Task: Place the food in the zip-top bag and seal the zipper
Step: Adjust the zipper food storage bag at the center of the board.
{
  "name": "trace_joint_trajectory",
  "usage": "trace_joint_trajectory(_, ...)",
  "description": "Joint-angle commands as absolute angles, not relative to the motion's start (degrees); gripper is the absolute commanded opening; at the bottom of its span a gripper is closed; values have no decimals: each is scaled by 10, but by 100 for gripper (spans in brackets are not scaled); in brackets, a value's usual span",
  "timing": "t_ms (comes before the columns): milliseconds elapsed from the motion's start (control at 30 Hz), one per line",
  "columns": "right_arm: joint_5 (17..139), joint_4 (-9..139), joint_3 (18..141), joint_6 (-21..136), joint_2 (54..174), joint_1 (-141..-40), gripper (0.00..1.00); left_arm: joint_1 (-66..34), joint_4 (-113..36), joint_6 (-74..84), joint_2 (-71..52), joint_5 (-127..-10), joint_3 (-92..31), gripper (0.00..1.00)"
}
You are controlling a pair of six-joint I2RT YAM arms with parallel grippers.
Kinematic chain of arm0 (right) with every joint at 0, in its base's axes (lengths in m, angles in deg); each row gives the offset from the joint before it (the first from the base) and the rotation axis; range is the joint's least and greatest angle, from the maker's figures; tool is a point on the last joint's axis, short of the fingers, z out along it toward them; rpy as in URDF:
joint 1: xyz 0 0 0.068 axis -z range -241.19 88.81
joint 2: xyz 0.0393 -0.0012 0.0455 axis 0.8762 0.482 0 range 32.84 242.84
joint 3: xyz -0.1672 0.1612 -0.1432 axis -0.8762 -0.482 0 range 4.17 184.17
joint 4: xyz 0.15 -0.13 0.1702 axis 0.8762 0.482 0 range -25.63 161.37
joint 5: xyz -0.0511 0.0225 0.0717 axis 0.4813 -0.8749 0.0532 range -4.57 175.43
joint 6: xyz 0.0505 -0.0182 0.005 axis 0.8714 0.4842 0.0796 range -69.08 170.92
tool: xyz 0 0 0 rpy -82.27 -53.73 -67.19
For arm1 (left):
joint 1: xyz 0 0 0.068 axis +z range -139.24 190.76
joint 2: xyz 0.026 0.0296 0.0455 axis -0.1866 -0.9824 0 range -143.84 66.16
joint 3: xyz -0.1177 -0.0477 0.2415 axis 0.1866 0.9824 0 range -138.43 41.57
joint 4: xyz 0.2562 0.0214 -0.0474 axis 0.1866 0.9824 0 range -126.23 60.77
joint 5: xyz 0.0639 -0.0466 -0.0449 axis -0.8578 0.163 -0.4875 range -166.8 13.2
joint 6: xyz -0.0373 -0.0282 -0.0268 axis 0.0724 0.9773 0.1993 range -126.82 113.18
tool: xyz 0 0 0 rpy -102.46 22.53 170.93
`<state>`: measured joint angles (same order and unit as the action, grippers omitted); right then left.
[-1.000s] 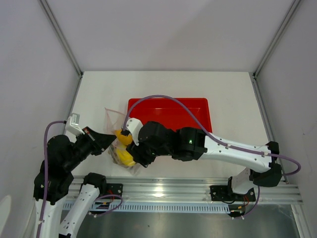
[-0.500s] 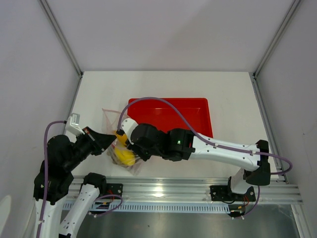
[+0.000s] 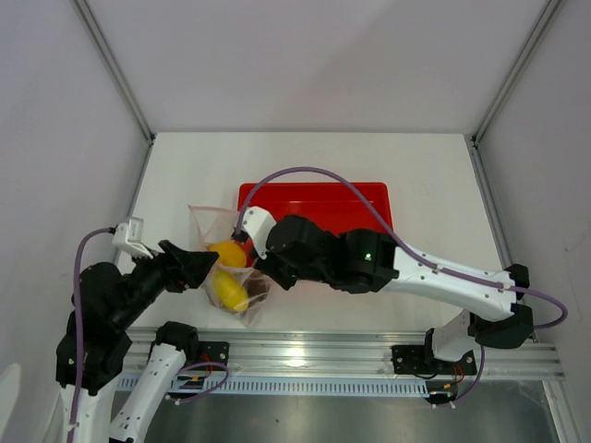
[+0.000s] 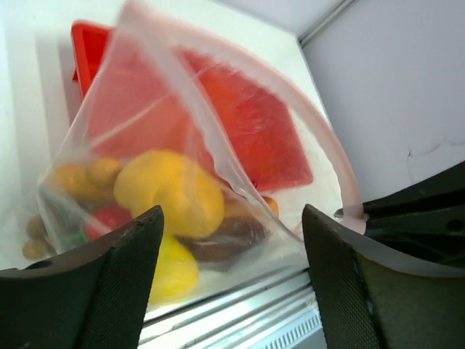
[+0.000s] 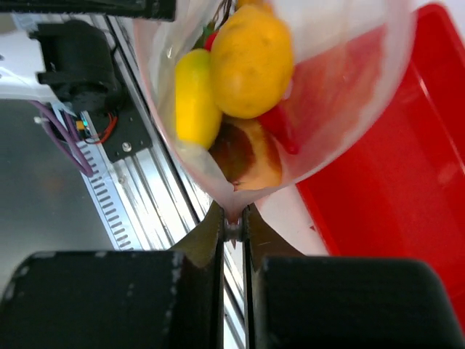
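Left end effector (image 3: pixel 197 269): fingers (image 4: pixel 94 283) spread wide, gripping nothing. The zip-top bag (image 4: pixel 182 109) hangs in the gap between them. The zipper (image 4: pixel 323 142) arcs over the bag's top and runs down to the finger at the right of the left wrist view; contact there cannot be confirmed.

Zip-top bag: hangs above the near left of the tabletop (image 3: pixel 416 166), just left of the red tray (image 3: pixel 355 205) and overlapping its near-left corner. From overhead its long axis runs from far to near, angled slightly rightward at the near end. The load sits in the lower part: two yellow fruits (image 5: pixel 251 62), small tan round fruits (image 4: pixel 33 247) and darker pieces that are too blurred to identify.

Right end effector (image 5: pixel 232 218): fingers pressed together on a narrow corner of the bag, with film pinched between the tips and the fruit just beyond them.

Change from one second ago: the left fingers were closed at the bag's side and now stand apart, and the left arm has stayed nearly in place. The right fingers have closed onto the film. The upper fruit is more exposed from above.
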<state>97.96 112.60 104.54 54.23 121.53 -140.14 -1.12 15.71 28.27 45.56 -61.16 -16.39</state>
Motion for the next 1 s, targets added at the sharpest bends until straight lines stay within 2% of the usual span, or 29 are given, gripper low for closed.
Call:
trace_joint_trajectory(0, 960, 1126, 1094, 496, 1163, -1393, 0, -13, 131, 208, 475, -625, -212, 80)
trace_joint_trajectory(200, 897, 1106, 1104, 475, 1139, -1362, 0, -14, 44, 150, 468, -503, -241, 88)
trace_joint_trajectory(400, 821, 1131, 1141, 468, 1152, -1322, 0, -14, -127, 121, 468, -335, -216, 99)
trace_joint_trajectory(600, 760, 1202, 1149, 476, 1167, -1315, 0, -14, -205, 126, 389, -145, -188, 100)
trace_joint_trajectory(833, 692, 1278, 1153, 488, 1180, -1314, 0, -23, -251, 137, 353, -108, -161, 100)
trace_joint_trajectory(967, 668, 1305, 1155, 494, 1191, -1310, 0, -96, -194, 78, 324, -149, -188, 99)
